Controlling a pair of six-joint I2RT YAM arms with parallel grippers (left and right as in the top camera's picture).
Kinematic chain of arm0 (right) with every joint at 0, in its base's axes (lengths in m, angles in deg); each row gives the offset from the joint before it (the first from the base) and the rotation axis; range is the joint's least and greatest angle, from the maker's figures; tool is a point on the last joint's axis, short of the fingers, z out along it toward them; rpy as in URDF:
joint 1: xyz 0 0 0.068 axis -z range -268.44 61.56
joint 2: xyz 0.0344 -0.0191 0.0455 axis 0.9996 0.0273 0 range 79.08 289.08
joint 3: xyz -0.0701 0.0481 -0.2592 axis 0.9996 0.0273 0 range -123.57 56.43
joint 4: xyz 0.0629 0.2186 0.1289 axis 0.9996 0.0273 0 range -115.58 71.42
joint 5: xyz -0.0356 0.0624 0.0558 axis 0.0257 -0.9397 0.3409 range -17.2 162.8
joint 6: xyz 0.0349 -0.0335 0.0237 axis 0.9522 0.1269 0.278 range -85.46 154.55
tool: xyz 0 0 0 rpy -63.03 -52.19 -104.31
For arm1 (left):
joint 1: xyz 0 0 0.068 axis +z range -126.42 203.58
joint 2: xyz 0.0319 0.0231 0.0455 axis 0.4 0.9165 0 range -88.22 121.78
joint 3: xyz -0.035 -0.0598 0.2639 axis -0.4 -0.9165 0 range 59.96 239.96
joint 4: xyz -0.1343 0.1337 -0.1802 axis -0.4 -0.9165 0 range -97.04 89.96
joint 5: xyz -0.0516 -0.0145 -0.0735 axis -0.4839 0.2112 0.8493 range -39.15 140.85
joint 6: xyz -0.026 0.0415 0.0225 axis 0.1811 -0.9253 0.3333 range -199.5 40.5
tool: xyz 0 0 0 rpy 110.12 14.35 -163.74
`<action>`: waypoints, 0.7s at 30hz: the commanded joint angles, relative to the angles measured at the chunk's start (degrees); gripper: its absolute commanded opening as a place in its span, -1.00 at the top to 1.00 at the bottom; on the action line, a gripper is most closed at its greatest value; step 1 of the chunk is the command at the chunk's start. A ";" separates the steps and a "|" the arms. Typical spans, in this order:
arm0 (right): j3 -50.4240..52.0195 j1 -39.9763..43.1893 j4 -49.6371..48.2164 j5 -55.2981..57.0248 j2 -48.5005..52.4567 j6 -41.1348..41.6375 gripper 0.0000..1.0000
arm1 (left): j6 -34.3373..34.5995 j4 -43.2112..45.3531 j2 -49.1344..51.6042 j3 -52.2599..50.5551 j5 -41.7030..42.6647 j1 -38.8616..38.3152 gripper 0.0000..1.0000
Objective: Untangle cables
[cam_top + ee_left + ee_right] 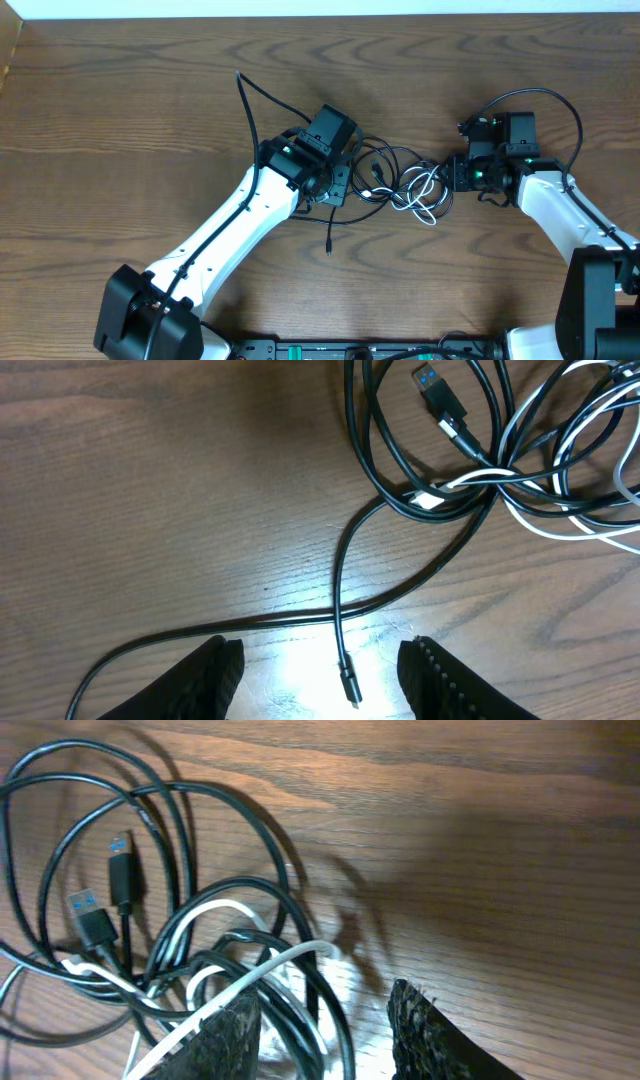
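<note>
Since the cables are knotted in one cluster just to the 3 o'clock side of the desk centre, the task is judged to be at an early stage: no cord lies fully separate. Two black strands run out of the cluster, one toward 9 o'clock and one toward 7 o'clock.

The left gripper is spread, and a small plug end lies untouched between its fingers. The right gripper, at the 3 o'clock edge of the cluster, is likewise spread over several loops, with no pinch evident.

The cords are thin, round, glossy and limp. The white cable threads through black loops. Two flat USB plugs lie inside the loops. The desk surface is dark, matte wood grain.
</note>
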 commanded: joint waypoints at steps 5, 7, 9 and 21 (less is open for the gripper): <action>0.26 -1.33 -1.92 -1.55 5.29 -1.22 0.27 | 0.52 -0.24 0.48 -0.44 -0.09 0.13 -0.11; 0.26 -1.33 -2.71 -0.72 5.75 -0.35 0.37 | 0.55 -0.24 0.48 -0.44 -0.09 0.13 -0.11; 0.26 -1.33 -3.58 -0.70 5.81 0.46 0.52 | 0.52 -0.24 0.48 -0.44 -0.09 0.13 -0.11; 0.26 -1.33 0.98 -1.03 5.81 1.53 0.80 | 0.55 -0.22 0.48 -0.44 -0.09 0.13 -0.11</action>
